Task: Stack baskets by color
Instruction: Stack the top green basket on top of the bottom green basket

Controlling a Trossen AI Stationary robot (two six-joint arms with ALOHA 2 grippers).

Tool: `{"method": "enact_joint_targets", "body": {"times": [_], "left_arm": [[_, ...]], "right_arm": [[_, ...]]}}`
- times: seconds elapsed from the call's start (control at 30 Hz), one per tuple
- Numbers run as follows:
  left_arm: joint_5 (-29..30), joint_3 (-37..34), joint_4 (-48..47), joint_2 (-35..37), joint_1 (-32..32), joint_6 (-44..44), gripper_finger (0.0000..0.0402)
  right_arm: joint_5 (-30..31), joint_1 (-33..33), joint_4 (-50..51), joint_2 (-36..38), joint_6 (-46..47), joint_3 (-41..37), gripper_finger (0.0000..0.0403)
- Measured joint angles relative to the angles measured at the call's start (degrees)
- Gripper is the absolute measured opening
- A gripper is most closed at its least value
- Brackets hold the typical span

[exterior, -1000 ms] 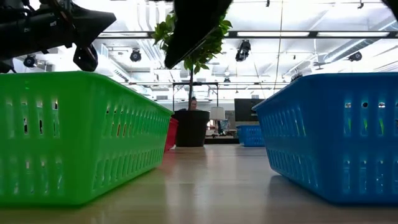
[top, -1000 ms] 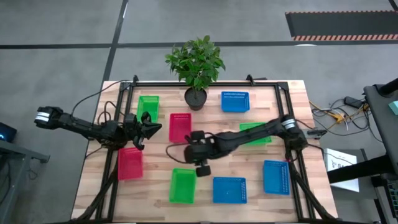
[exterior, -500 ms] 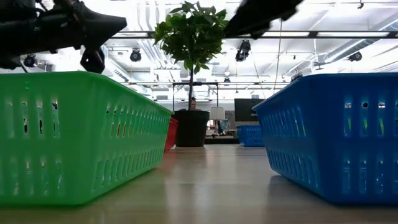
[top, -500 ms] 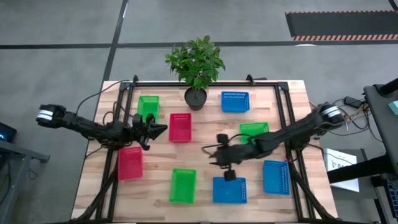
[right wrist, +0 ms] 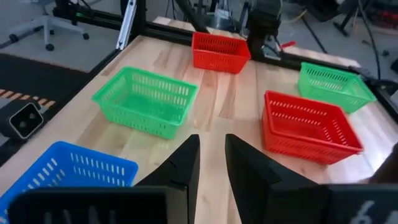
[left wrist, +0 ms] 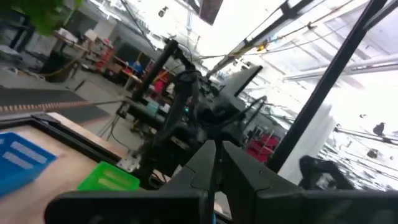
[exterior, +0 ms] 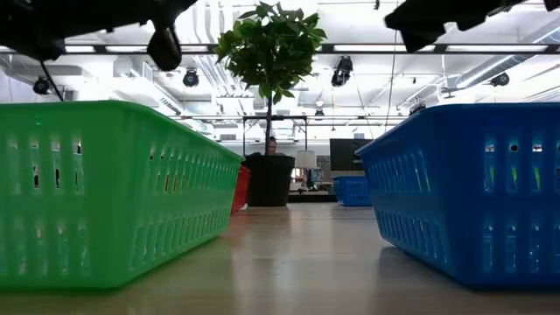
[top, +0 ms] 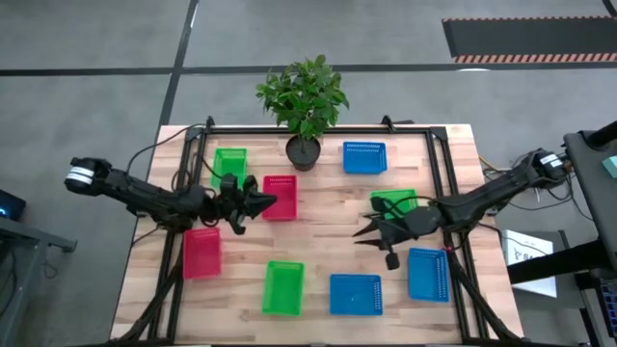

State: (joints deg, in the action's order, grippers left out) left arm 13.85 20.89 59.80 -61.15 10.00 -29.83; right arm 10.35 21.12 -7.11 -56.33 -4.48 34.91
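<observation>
No basket is stacked; all lie singly on the bench [top: 328,207] around the plant pot [top: 303,151]. Left gripper [top: 265,202], clenched and empty, hovers over the red basket [top: 280,197] beside the pot. Right gripper [top: 364,231], slightly parted, holds nothing. Next: grasp one basket.

Wooden table [top: 328,241] — scattered red, green, blue baskets [top: 356,294] — black plant pot [top: 303,152] at back edge.

On your table [top: 318,280] the plant pot [top: 303,151] stands at the far edge, with 8 baskets [top: 283,287] spread singly around; none sits in another.
</observation>
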Motion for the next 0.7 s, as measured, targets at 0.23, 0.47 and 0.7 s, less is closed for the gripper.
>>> {"method": "enact_joint_targets", "body": {"times": [0.23, 0.47, 0.7], "left_arm": [[0.17, 5.46, -9.84, -2.54, 1.16, -8.05, 0.001], [1.52, 13.04, -41.3, -1.75, 1.53, -25.54, 0.0001], [1.33, 27.54, -98.69, -1.54, -1.28, -42.5, 0.0]], "right_arm": [[-0.05, 0.0, -0.84, 6.17, -3.56, -3.46, 0.0069], [-0.05, 0.0, -0.3, 9.57, -6.23, -4.81, 0.0072], [-0.03, -0.02, 3.35, 11.51, -7.03, -5.09, 0.0067]]}}
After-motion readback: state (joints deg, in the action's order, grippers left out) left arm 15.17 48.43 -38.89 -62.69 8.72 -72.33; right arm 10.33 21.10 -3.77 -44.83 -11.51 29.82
